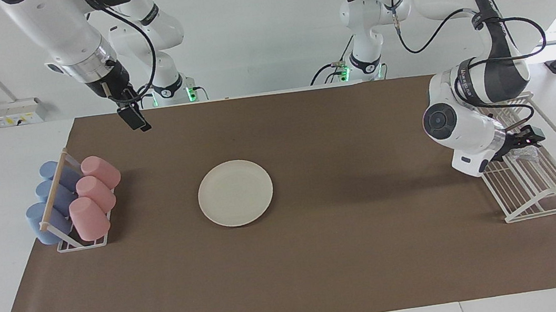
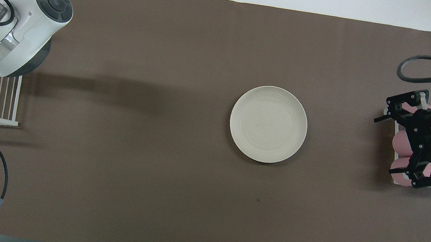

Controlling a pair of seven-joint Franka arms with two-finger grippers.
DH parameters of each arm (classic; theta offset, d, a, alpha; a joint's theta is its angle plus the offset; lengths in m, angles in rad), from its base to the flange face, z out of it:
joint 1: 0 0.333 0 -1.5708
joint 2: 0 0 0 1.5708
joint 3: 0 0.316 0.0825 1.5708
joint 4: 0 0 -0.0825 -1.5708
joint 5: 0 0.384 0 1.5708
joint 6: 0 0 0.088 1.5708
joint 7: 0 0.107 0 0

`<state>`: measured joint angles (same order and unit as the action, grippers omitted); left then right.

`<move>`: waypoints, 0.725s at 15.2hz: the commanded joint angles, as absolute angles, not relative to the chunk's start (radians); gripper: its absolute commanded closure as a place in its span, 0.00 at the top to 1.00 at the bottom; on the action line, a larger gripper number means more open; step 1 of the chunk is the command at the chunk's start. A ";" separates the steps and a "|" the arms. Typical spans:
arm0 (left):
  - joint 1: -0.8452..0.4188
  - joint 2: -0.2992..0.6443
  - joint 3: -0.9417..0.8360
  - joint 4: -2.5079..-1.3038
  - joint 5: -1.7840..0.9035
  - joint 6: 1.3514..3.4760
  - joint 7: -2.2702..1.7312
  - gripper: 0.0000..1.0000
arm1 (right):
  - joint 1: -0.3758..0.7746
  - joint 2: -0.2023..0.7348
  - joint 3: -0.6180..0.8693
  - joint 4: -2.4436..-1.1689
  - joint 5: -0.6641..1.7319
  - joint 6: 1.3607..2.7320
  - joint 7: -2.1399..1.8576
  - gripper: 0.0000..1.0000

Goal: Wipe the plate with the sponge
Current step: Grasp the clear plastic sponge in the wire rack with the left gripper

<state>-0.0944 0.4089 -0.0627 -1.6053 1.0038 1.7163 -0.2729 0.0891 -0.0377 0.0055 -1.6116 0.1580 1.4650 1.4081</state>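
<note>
The round, cream plate is seen flat on brown paper at frame centre, uncovered; smooth pink and blue cups are racked mid left; mid right, the crinkly sponge lies in a white wire rack under the left gripper, whose grip cannot be told; upper left, the right gripper is held wide, empty.

Colour-wise it was pretty muted: the plate was a plain cream-white sitting on a flat brown mat, no pattern on either. The cups were the only real colour, three pink cups next to the dusty blue cups, in a white rack with a pale wooden bar. The wire rack was white, and the sponge in it looked silvery and see-through. Arms were white with black grippers.
</note>
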 commanded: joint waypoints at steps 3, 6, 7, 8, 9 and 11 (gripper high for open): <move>-0.089 0.407 -0.063 -1.617 1.012 1.726 -0.295 0.00 | 0.115 -0.067 0.014 -1.649 0.161 1.497 1.494 1.00; -0.089 0.408 -0.063 -1.614 0.993 1.724 -0.296 0.00 | 0.115 -0.066 0.015 -1.651 0.161 1.502 1.509 1.00; -0.089 0.407 -0.063 -1.614 0.991 1.721 -0.295 0.00 | 0.115 -0.066 0.015 -1.651 0.161 1.512 1.511 1.00; -0.089 0.402 -0.064 -1.611 0.980 1.718 -0.295 0.00 | 0.115 -0.066 0.015 -1.651 0.163 1.520 1.511 1.00; -0.089 0.396 -0.064 -1.603 0.935 1.717 -0.291 0.00 | 0.115 -0.066 0.015 -1.651 0.164 1.520 1.509 1.00; -0.087 0.361 -0.061 -1.557 0.724 1.706 -0.291 0.00 | 0.115 -0.066 0.015 -1.651 0.163 1.517 1.503 1.00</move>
